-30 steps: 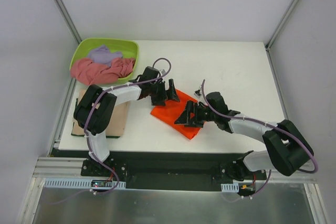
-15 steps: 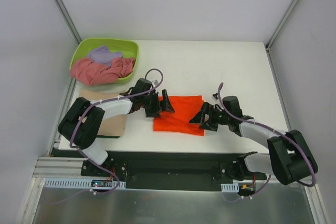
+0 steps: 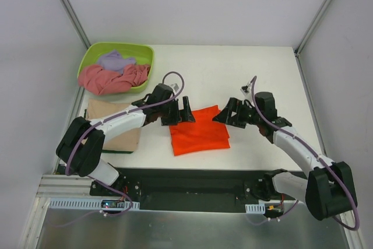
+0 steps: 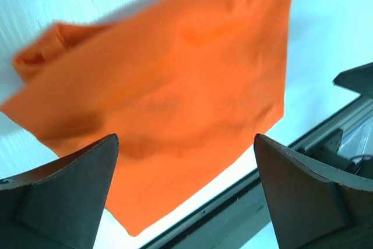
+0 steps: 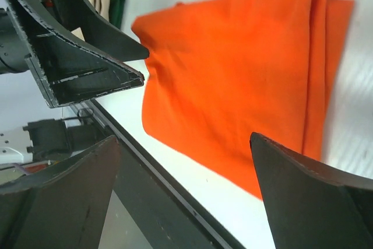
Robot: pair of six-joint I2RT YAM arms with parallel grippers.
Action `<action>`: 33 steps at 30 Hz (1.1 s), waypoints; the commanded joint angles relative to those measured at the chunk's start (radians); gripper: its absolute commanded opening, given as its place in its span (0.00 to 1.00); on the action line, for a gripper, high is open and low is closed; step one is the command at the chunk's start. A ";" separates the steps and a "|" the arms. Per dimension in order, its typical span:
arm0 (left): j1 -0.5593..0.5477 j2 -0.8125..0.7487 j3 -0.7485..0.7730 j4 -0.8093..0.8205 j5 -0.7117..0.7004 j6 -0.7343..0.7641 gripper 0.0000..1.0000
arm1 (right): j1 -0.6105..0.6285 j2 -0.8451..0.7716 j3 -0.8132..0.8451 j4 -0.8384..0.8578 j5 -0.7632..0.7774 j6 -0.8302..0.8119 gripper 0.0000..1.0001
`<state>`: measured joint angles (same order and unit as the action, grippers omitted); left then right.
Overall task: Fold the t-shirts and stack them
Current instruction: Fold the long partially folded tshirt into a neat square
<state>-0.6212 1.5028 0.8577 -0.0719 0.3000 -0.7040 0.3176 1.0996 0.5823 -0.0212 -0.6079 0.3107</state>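
The bright orange t-shirt (image 3: 199, 130) lies folded into a flat rectangle near the table's front edge; it also shows in the left wrist view (image 4: 175, 91) and the right wrist view (image 5: 245, 80). My left gripper (image 3: 184, 111) is open and empty, just above the shirt's far left corner. My right gripper (image 3: 229, 112) is open and empty, at the shirt's far right corner. The tan t-shirt (image 3: 114, 125) lies folded at the table's left edge. The dusty pink t-shirt (image 3: 108, 78) and the pale lavender t-shirt (image 3: 115, 60) lie crumpled in the tub.
The lime-green tub (image 3: 145, 56) stands at the table's far left corner. The black front rail (image 3: 192, 176) runs just below the orange shirt. Grey walls and frame posts close in the table on three sides.
Both grippers have stayed open and risen a little from the orange shirt. The shirt still lies folded flat in about the same place.
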 commanded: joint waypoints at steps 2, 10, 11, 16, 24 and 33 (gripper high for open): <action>0.043 0.065 0.133 -0.042 -0.127 0.052 0.99 | 0.021 0.175 0.126 0.151 -0.026 0.031 0.96; 0.063 0.194 0.162 -0.071 -0.114 0.057 0.99 | 0.041 0.543 0.341 0.259 -0.016 0.086 0.96; 0.064 0.203 0.168 -0.074 -0.125 0.058 0.99 | 0.043 0.572 0.355 0.265 -0.012 0.088 0.96; 0.071 0.264 0.201 -0.088 -0.173 0.074 0.99 | 0.028 0.693 0.383 0.262 0.045 0.082 0.96; 0.081 0.303 0.236 -0.111 -0.168 0.104 0.99 | 0.002 0.754 0.373 0.238 0.063 0.068 0.96; 0.074 0.075 0.340 -0.117 -0.146 0.175 0.99 | 0.015 0.253 0.449 -0.187 0.330 -0.185 0.96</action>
<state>-0.5484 1.7523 1.1664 -0.1749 0.1768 -0.5838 0.3325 1.6497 0.9817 -0.0139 -0.4576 0.2687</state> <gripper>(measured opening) 0.990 0.958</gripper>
